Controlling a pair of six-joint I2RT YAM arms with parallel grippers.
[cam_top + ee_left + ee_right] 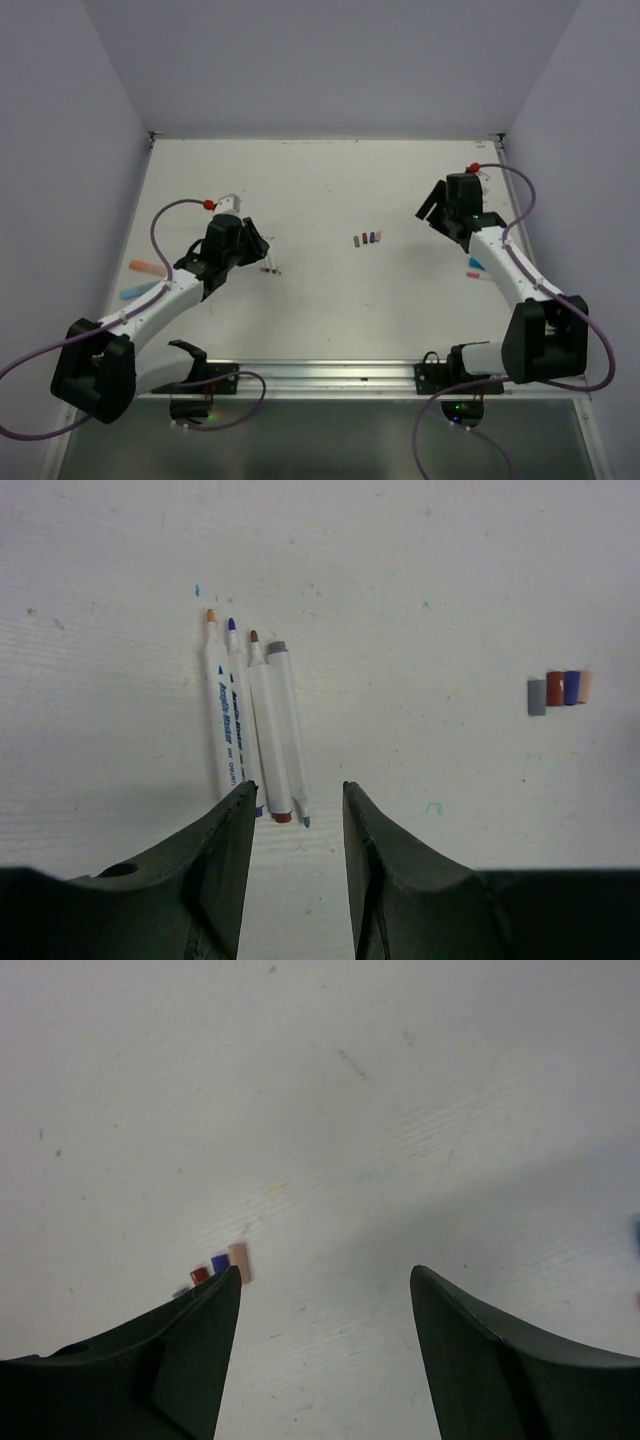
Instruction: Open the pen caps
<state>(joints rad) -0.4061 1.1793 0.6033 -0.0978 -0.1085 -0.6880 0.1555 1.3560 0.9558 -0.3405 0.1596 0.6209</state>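
Four small pen caps lie in a row in mid-table (367,239). In the left wrist view they are grey (537,697), dark red (555,688), purple (572,687) and pink (585,686). In the right wrist view the pink one (239,1262), purple one (220,1262) and red one (200,1274) show beside my left finger. Several uncapped white pen barrels (250,720) lie side by side just ahead of my left gripper (295,795), which is open and empty. My right gripper (325,1275) is open and empty, held above bare table right of the caps.
An orange marker (148,267) and a pale blue marker (135,292) lie by the left arm. A blue cap (477,263) and a pink piece (474,275) lie beside the right arm. White walls enclose the table.
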